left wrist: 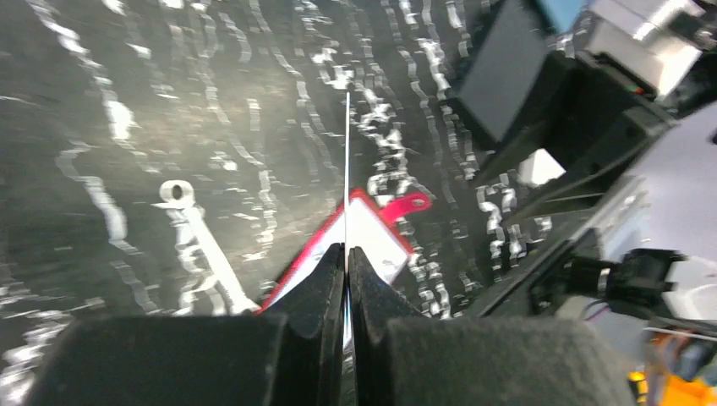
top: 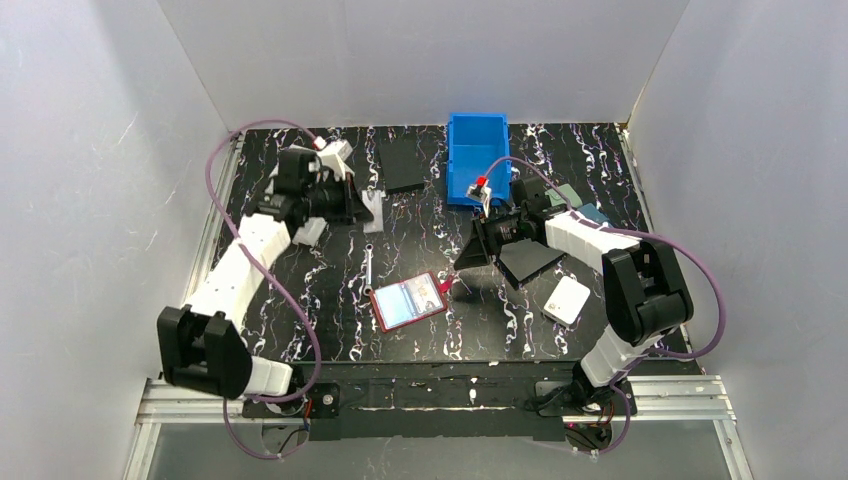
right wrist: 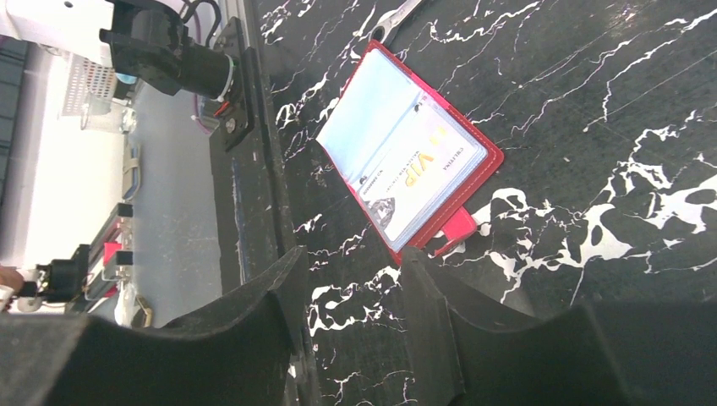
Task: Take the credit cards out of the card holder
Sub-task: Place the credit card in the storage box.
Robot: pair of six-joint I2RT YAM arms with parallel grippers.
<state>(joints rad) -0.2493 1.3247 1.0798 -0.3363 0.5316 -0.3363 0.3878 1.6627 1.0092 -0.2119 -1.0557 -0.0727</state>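
Observation:
The card holder (top: pixel 408 301) lies open on the black marbled table, red with pale blue pockets, its snap tab (right wrist: pixel 457 227) pointing toward my right gripper. A pale card with gold VIP lettering (right wrist: pixel 423 165) sits in its right pocket. My left gripper (left wrist: pixel 347 252) is shut on a thin whitish credit card (left wrist: pixel 347 152), seen edge-on and raised above the table. From above, that gripper (top: pixel 368 205) is a little left of the table's middle, a short way behind the holder. My right gripper (right wrist: pixel 351 271) stands open with nothing between its fingers, just off the holder's tab corner.
A metal wrench (top: pixel 368 268) lies left of the holder. A blue bin (top: pixel 477 158) and a black flat case (top: pixel 403 163) stand at the back. Another black case (top: pixel 530 260), a white wallet (top: pixel 567 299) and a teal wallet (top: pixel 565 195) lie to the right.

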